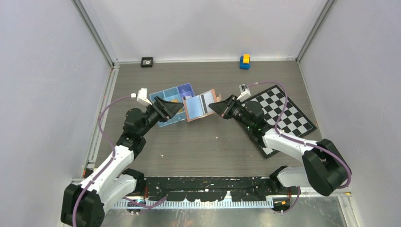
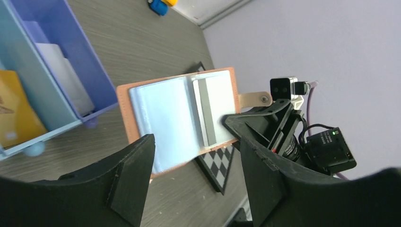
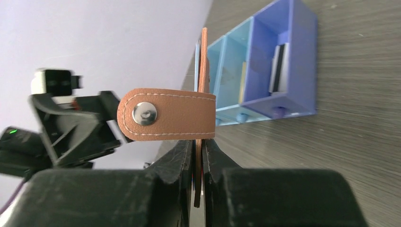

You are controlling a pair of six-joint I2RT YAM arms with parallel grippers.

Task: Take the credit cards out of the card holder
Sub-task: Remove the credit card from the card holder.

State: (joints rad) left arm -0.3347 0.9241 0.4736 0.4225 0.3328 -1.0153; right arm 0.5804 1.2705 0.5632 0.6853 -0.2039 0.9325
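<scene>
**Top external view.** The card holder [image 1: 201, 105] is open and held up off the counter [image 1: 213, 146], between the two arms. The right gripper [image 1: 213, 109] pinches the holder's right edge with its fingers pressed together on it. The left gripper [image 1: 179, 109] sits just beside the holder's left edge, fingers spread and holding nothing. A blue tray [image 1: 187, 89] lies behind the left gripper. A checkered board [image 1: 289, 116] lies under the right arm. A blue and yellow toy block [image 1: 244, 61] stands at the far wall.

**Left wrist view.** The left gripper [image 2: 194, 146] is wide apart, and the open holder [image 2: 165, 113] shows between its fingers without touching either. A striped card [image 2: 213, 106], pale with a dark band, sits in the right-hand clear sleeve. No card can be made out in the left-hand sleeve. The right gripper [image 2: 234, 124] clamps the holder's edge below the strap [image 2: 255, 99]. In the tray [image 2: 94, 80], an orange card [image 2: 14, 113] lies in the light-blue compartment and a pale card [image 2: 61, 75] in the purple one.

**Right wrist view.** The right gripper [image 3: 198, 161] is closed on the edge of the holder [image 3: 203, 56], which stands upright. The strap [image 3: 165, 115] with its snap stud folds over towards the camera. The left gripper [image 3: 113, 132] is beyond it. The tray [image 3: 302, 56] rests on the counter [image 3: 359, 118].
</scene>
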